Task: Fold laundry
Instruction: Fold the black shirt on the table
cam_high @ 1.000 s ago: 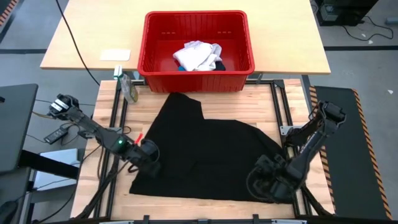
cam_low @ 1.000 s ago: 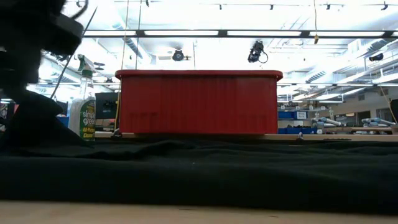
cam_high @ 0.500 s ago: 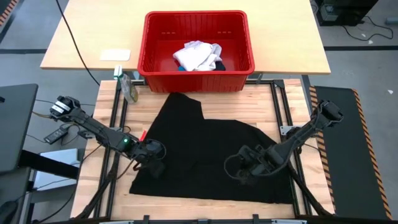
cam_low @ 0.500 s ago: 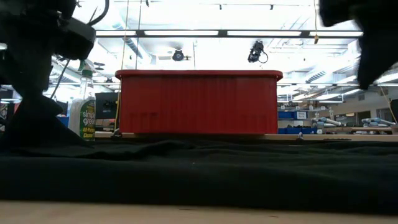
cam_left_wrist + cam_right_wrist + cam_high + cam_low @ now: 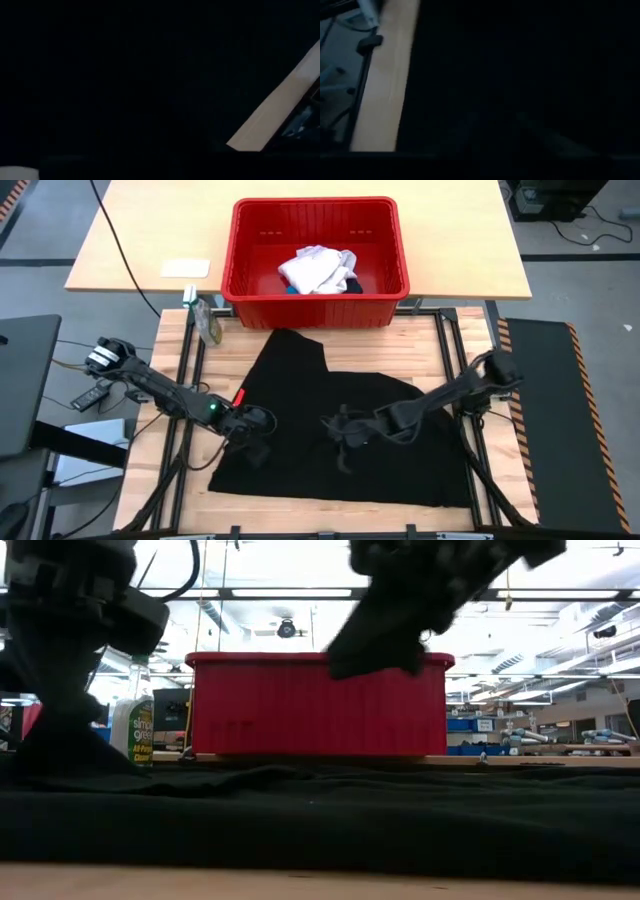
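Black shirt [image 5: 340, 430] spread flat across the wooden surface [image 5: 440, 340], just in front of the red basket [image 5: 400, 255]. White garment [image 5: 315, 268] bundled inside the basket. Left gripper [image 5: 255, 448] above the shirt's left edge, jaws closed tight. Right gripper [image 5: 345, 442] over the shirt's middle; its jaws are part open. Spray bottle [image 5: 207, 320] beside the basket.

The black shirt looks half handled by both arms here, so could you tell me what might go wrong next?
1. The left tool is shut above the black shirt near its left edge; it may pinch only one layer or miss.
2. The right tool sits over mid-shirt; dragging could bunch the cloth.
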You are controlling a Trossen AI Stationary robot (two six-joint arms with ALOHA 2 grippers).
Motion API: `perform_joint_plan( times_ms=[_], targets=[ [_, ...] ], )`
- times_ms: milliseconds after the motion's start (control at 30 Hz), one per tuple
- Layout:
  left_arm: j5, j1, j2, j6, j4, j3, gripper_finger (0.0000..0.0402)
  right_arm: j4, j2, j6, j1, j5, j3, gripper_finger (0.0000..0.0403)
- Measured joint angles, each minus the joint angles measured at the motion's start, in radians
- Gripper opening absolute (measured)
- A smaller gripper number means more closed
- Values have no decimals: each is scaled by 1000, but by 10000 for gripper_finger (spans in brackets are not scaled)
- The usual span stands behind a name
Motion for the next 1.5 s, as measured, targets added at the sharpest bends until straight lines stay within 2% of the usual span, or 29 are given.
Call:
perform_joint_plan(
  times_ms=[67, 167, 267, 400, 500, 633, 900, 1033, 1100, 1233, 1500],
  targets=[
    [1, 5, -10, 0, 17, 0, 10, 85, 58, -100, -17, -20, 19, 128],
    [4, 4, -22, -6, 42, 0, 4, 106, 155, -235, -46, -88, 101, 122],
    [4, 4, -46, -26, 53, 0, 3, 44, 249, -341, -62, -169, 225, 122],
    [3, 4, -73, -47, 48, 1, 2, -58, 357, -424, -65, -184, 370, 123],
    [-4, 3, -89, -56, 42, 1, 2, -85, 411, -436, -59, -190, 428, 123],
    [-37, 3, -123, -77, 49, 1, 1, -78, 449, -429, -55, -209, 462, 123],
    [-176, 10, -221, -83, 54, 1, 1, -54, 440, -381, -53, -196, 463, 122],
    [-214, 31, -250, -75, 55, 1, 0, -52, 440, -223, -53, -133, 463, 125],
    [-224, 39, -254, -68, 56, 1, 0, -54, 440, -122, -53, -118, 463, 131],
    [-231, 51, -254, -54, 50, 1, 0, -95, 439, -31, -35, -79, 463, 149],
    [-286, 83, -254, -47, 50, 1, 0, -58, 438, -51, -22, -69, 446, 193]
  ],
)
